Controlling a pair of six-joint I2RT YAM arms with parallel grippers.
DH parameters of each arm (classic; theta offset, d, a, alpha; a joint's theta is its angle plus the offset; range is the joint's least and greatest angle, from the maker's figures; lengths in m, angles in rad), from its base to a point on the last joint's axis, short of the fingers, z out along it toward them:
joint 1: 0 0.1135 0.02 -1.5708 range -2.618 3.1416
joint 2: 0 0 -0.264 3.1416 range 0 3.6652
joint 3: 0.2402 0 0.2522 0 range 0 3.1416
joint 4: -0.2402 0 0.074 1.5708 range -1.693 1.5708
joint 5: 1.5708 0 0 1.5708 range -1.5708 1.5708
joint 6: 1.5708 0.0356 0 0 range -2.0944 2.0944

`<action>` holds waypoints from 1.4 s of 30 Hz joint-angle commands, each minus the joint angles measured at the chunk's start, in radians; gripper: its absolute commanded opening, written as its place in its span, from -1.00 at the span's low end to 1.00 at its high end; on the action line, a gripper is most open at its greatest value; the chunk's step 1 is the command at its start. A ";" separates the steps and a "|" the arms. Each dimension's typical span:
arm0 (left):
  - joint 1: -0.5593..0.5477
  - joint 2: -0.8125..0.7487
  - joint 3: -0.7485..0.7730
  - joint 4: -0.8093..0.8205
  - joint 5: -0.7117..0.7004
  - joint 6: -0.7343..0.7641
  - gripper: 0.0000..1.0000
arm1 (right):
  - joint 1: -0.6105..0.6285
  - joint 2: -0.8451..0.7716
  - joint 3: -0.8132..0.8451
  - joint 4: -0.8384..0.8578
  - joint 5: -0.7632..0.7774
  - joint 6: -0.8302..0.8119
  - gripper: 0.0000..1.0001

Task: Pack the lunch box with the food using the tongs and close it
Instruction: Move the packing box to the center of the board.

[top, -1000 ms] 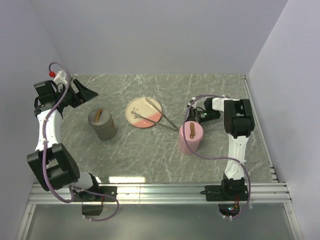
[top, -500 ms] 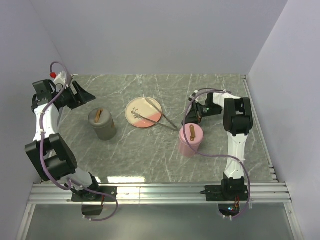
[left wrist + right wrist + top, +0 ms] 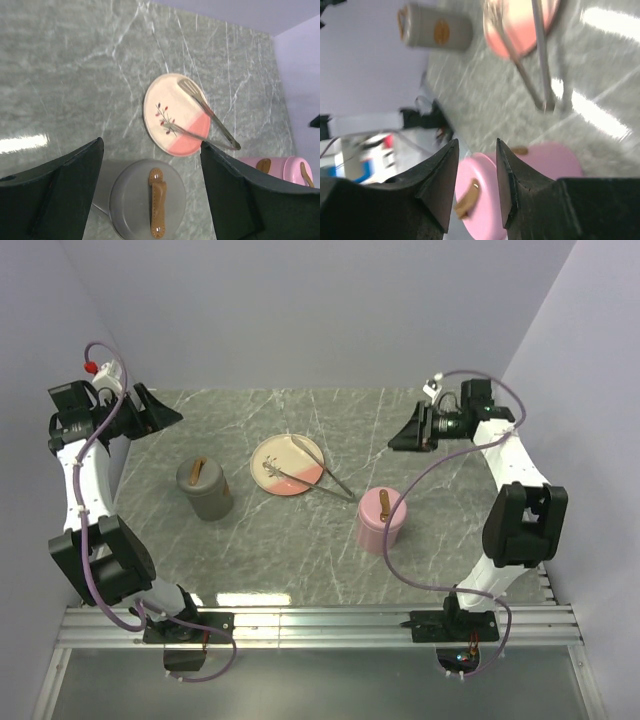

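A: Packing status?
B: We found the tongs (image 3: 325, 472) lying across the plate (image 3: 275, 455), no food showing, and the pink lunch box (image 3: 381, 518) lidded. The left gripper (image 3: 165, 408) gaped empty; the right gripper (image 3: 405, 430) was slightly parted and empty. We judged packing finished.

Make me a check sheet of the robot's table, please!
Surface: gray marble table, glare near the front.
Job's things: tongs lie across the plate, nothing else on it; gray pot and pink pot stand with lids on.
Clutter: nothing seen.
Hands: left hand open, empty, held high; right hand slightly open, empty, held high.
Cables: purple cable loops along each arm.
Surroundings: plain pale walls, metal rail at the front.
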 commanded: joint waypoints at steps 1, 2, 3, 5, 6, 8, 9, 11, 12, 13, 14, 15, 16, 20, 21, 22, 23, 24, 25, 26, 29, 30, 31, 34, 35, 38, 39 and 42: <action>0.009 0.043 0.051 0.010 -0.001 -0.030 0.65 | 0.003 -0.001 0.072 0.089 0.124 0.091 -0.12; 0.015 0.059 0.055 -0.005 0.006 -0.034 0.62 | -0.007 0.005 0.079 0.067 0.117 0.083 -0.12; 0.019 0.085 0.049 -0.007 0.015 -0.046 0.60 | -0.010 0.007 0.085 0.052 0.112 0.065 -0.11; 0.045 0.093 -0.009 0.045 0.060 -0.114 0.54 | -0.020 -0.003 0.086 0.026 0.112 0.045 -0.10; 0.052 0.093 -0.030 0.073 0.071 -0.138 0.53 | -0.021 -0.018 0.083 0.020 0.117 0.025 -0.10; 0.070 0.095 -0.081 0.154 0.072 -0.191 0.48 | -0.026 -0.036 0.079 0.009 0.124 0.000 -0.10; 0.076 0.105 -0.093 0.176 0.068 -0.204 0.47 | -0.027 -0.053 0.074 0.009 0.124 -0.006 -0.10; 0.084 0.122 -0.113 0.208 0.066 -0.225 0.42 | -0.029 -0.065 0.071 -0.006 0.117 -0.023 -0.10; 0.085 0.144 -0.115 0.213 0.068 -0.226 0.42 | -0.030 -0.079 0.066 -0.013 0.117 -0.027 -0.10; 0.084 0.155 -0.118 0.233 0.072 -0.235 0.41 | -0.030 -0.087 0.063 -0.016 0.117 -0.027 -0.09; 0.084 0.167 -0.129 0.242 0.078 -0.243 0.41 | -0.030 -0.095 0.060 -0.014 0.129 -0.026 -0.07; 0.082 0.190 -0.132 0.243 0.080 -0.248 0.41 | -0.030 -0.117 0.053 -0.016 0.139 -0.029 -0.07; 0.084 0.202 -0.140 0.243 0.078 -0.254 0.39 | -0.030 -0.127 0.053 -0.014 0.159 -0.030 -0.05; 0.085 0.224 -0.224 0.219 0.087 -0.244 0.35 | -0.035 -0.170 0.062 -0.054 0.232 -0.073 0.04; 0.085 0.212 -0.247 0.236 0.094 -0.252 0.34 | -0.038 -0.185 0.065 -0.060 0.241 -0.073 0.05; 0.087 0.205 -0.271 0.246 0.104 -0.260 0.34 | -0.041 -0.190 0.066 -0.063 0.244 -0.102 0.05; 0.085 0.201 -0.316 0.259 0.115 -0.269 0.34 | -0.046 -0.194 0.068 -0.075 0.242 -0.112 0.05; 0.085 0.196 -0.334 0.277 0.123 -0.277 0.34 | -0.049 -0.200 0.072 -0.082 0.241 -0.115 0.05; 0.085 0.195 -0.350 0.279 0.129 -0.290 0.33 | -0.050 -0.200 0.076 -0.086 0.241 -0.118 0.05; 0.079 0.195 -0.371 0.280 0.138 -0.292 0.32 | -0.053 -0.200 0.079 -0.097 0.241 -0.121 0.05; 0.059 0.182 -0.408 0.263 0.140 -0.286 0.30 | -0.059 -0.202 0.086 -0.109 0.239 -0.126 0.05; 0.053 0.172 -0.419 0.260 0.141 -0.287 0.30 | -0.060 -0.199 0.088 -0.112 0.238 -0.126 0.05; 0.046 0.168 -0.428 0.250 0.143 -0.289 0.29 | -0.061 -0.199 0.086 -0.112 0.238 -0.127 0.04; 0.006 0.147 -0.472 0.247 0.154 -0.300 0.28 | -0.067 -0.197 0.080 -0.115 0.227 -0.126 0.04; -0.020 0.144 -0.501 0.254 0.150 -0.304 0.28 | -0.069 -0.194 0.080 -0.114 0.219 -0.124 0.04; -0.071 0.118 -0.570 0.297 0.147 -0.332 0.28 | -0.072 -0.191 0.082 -0.123 0.218 -0.129 0.04; -0.085 0.103 -0.583 0.306 0.143 -0.344 0.28 | -0.072 -0.187 0.086 -0.126 0.218 -0.133 0.04; -0.145 0.072 -0.623 0.342 0.149 -0.359 0.27 | -0.073 -0.184 0.091 -0.141 0.210 -0.150 0.04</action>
